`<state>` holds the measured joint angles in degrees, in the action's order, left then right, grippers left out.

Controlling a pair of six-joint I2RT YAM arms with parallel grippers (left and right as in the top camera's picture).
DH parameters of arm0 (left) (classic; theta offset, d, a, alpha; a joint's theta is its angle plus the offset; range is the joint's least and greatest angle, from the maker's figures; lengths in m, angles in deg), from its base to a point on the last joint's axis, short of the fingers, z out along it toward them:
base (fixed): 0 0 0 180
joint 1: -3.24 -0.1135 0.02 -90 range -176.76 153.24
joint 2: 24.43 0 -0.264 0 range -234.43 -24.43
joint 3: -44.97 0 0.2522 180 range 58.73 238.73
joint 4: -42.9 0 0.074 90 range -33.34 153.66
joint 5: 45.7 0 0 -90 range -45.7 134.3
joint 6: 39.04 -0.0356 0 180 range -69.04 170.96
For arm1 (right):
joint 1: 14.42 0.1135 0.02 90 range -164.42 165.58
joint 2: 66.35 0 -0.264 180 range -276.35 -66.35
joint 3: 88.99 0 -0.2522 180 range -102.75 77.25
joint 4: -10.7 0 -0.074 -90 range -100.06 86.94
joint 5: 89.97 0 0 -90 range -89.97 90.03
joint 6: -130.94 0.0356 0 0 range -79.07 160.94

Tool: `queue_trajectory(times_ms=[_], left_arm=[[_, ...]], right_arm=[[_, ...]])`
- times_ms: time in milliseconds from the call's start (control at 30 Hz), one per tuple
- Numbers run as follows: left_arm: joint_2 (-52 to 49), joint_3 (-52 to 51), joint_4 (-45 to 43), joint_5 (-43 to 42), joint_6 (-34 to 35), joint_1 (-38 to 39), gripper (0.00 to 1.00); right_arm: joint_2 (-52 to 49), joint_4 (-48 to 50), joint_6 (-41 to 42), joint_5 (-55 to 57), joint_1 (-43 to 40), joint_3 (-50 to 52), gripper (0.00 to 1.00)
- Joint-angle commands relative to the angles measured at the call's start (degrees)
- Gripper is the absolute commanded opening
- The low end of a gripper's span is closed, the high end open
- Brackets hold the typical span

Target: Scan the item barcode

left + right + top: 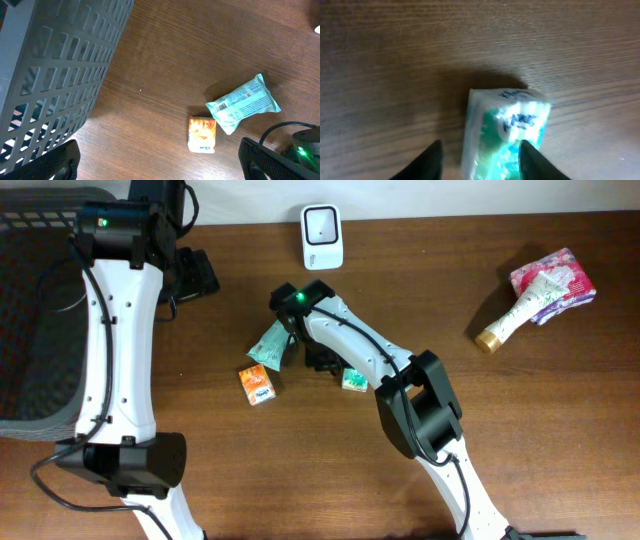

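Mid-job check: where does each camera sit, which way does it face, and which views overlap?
Overhead: above the table, looking straight down; left arm, right arm, scanner and basket show.
Left wrist: on the left arm, facing down at basket, teal packet, orange box; its open fingers show.
Right wrist: close over the green pack; its fingers show at the bottom.
Shared: overhead and left wrist both show basket, teal packet, orange box.

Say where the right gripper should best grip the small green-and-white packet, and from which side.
Probably across its narrow width, pinching the two long sides, coming straight down from above: the green-and-white packet lies on the table with both sides free, and the closing right gripper straddles it.
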<state>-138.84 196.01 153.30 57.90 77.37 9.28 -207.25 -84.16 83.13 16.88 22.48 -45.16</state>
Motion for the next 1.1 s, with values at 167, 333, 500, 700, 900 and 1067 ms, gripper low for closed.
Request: queue_trajectory(times_ms=[167,333,500,700,900,1067], left_arm=[[1.6,0.6,0.1,0.6,0.1,0.2,0.99],[1.6,0.6,0.1,0.6,0.1,0.2,0.99],[1.6,0.6,0.1,0.6,0.1,0.2,0.99],[1.6,0.6,0.1,0.6,0.1,0.2,0.99],[1.6,0.6,0.1,0.6,0.1,0.2,0.99],[1.6,0.6,0.1,0.6,0.1,0.2,0.99]], right_arm=[[0.4,1.2,-6.3,-2.0,0.0,3.6,0.04],[5.6,-0.7,-27.1,-31.0,-10.7,-2.8,0.04],[6.4,-1.1,-48.0,-66.6,-22.7,0.4,0.04],[6.4,5.1,-47.7,-63.8,-30.4,15.5,0.31],[7.3,-3.1,-48.1,-55.2,-39.1,12.2,0.44],[9.4,-3.2,-53.5,-58.5,-26.4,11.8,0.39]])
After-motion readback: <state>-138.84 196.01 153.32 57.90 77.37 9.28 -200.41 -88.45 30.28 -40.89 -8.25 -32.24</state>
